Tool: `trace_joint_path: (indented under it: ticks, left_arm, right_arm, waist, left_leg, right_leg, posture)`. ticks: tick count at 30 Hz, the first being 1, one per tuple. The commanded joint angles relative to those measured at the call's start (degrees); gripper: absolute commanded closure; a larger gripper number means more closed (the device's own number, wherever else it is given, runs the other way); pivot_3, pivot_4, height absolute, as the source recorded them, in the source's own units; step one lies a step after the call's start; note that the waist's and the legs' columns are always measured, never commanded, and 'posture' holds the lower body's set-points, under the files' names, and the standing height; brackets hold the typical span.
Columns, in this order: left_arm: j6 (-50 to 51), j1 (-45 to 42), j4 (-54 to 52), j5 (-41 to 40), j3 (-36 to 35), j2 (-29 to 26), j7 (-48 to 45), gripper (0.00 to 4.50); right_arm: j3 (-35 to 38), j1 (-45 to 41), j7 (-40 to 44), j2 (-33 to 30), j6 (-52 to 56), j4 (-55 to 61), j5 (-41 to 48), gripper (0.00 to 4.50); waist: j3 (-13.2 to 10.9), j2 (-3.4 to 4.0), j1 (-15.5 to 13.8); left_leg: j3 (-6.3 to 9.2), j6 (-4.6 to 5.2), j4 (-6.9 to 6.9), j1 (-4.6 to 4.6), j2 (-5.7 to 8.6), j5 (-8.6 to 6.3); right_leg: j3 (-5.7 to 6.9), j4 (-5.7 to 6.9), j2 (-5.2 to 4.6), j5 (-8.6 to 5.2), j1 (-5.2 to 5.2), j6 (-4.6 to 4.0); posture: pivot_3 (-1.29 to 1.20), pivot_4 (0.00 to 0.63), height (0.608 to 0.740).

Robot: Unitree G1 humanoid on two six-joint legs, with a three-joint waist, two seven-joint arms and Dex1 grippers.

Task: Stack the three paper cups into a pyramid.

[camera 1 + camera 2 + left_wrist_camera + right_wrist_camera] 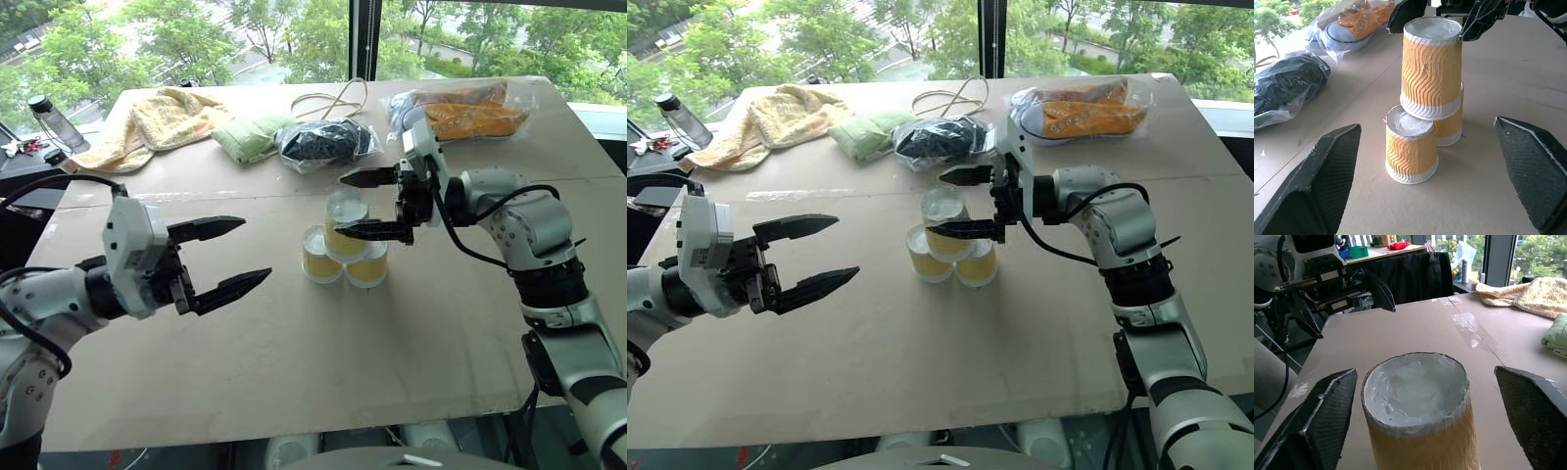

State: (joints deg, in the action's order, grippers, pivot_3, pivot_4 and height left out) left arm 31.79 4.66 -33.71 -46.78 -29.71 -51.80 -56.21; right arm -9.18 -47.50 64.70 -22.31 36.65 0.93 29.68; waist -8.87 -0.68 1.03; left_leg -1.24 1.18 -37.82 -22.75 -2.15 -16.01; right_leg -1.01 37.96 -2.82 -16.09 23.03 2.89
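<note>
The three paper cups stand as a pyramid at the middle of the table. Two base cups (320, 258) (369, 267) sit side by side, and the top cup (345, 217) rests upright on their white ends. My right gripper (342, 206) is open, with one finger on each side of the top cup (1418, 401) and a gap to its wall on both sides. My left gripper (257, 251) is open and holds nothing. It hovers to the left of the pyramid, pointing at the cups (1431, 73).
Along the far side of the table (294, 372) lie a yellow towel (147, 122), a green cloth (247, 135), a black bundle in plastic (323, 142), a looped cable (333, 101) and a bagged orange item (470, 113). A bottle (54, 119) stands off the far left corner.
</note>
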Motion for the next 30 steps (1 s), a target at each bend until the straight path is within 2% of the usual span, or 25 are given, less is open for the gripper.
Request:
trace_joint_path:
  ticks: [1,7,10,17,20,24,30]
  left_arm:
    - [-0.8,-0.5,-0.2,0.0,-0.3,-0.4,-0.3,0.0]
    - [-1.1,-0.2,-0.1,0.1,0.1,-0.4,-0.8,0.0]
    - [-1.5,2.4,-0.6,0.3,0.5,0.9,-1.4,0.0]
    - [-4.2,5.8,0.9,6.5,5.3,7.2,4.4,0.0]
    - [-5.9,7.1,2.8,11.7,9.3,9.9,7.3,0.0]
    - [-13.8,9.1,8.4,20.9,16.3,16.4,11.3,0.0]
    - [-19.7,8.4,15.6,26.1,20.0,19.2,11.9,0.0]
  right_arm:
    - [2.1,-0.1,0.0,-0.4,-1.1,1.6,1.3,0.03]
    - [4.0,0.5,0.9,-2.4,-1.1,2.4,3.0,0.03]
    - [6.8,2.7,3.0,-6.3,-0.7,4.5,5.4,0.03]
    - [12.4,14.6,5.4,-14.3,-3.7,3.8,5.6,0.03]
    - [14.6,21.7,5.0,-15.7,-7.1,1.9,4.1,0.03]
    - [18.6,32.1,3.2,-14.8,-18.9,-5.7,-0.4,0.03]
    - [21.5,38.4,1.0,-13.2,-28.7,-9.8,-2.6,0.03]
  waist:
    - [0.0,0.0,-0.1]
    - [0.0,-0.01,-0.1]
    - [0.0,-0.03,-0.2]
    - [0.1,-0.11,-0.5]
    - [0.1,-0.11,-0.4]
    - [0.2,-0.12,-0.4]
    - [0.2,-0.11,-0.2]
  left_leg:
    - [0.0,0.0,0.0,0.0,0.0,0.0]
    - [0.0,0.0,-0.02,0.0,0.0,0.0]
    - [0.01,0.0,-0.03,-0.01,0.0,0.0]
    - [0.04,0.03,-0.07,0.04,0.01,-0.01]
    - [0.04,0.04,-0.16,0.05,0.01,-0.02]
    - [0.04,0.05,-0.21,0.15,0.02,-0.03]
    - [0.02,0.05,-0.32,0.28,-0.01,-0.03]
  right_leg:
    - [0.0,0.0,0.0,0.0,0.0,0.0]
    - [0.0,-0.01,-0.01,0.0,0.0,0.0]
    - [0.01,-0.02,-0.01,0.0,-0.01,0.0]
    - [0.02,-0.03,-0.03,0.0,-0.13,0.0]
    - [0.0,-0.04,-0.04,0.0,-0.2,0.0]
    - [0.0,-0.06,-0.02,0.0,-0.35,0.0]
    - [-0.08,0.06,0.09,0.01,-0.43,-0.01]
  posture:
    - [0.0,0.15,0.74]
    - [0.0,0.15,0.74]
    - [0.0,0.15,0.74]
    - [0.0,0.15,0.74]
    - [0.0,0.15,0.74]
    - [0.0,0.15,0.74]
    - [0.0,0.15,0.74]
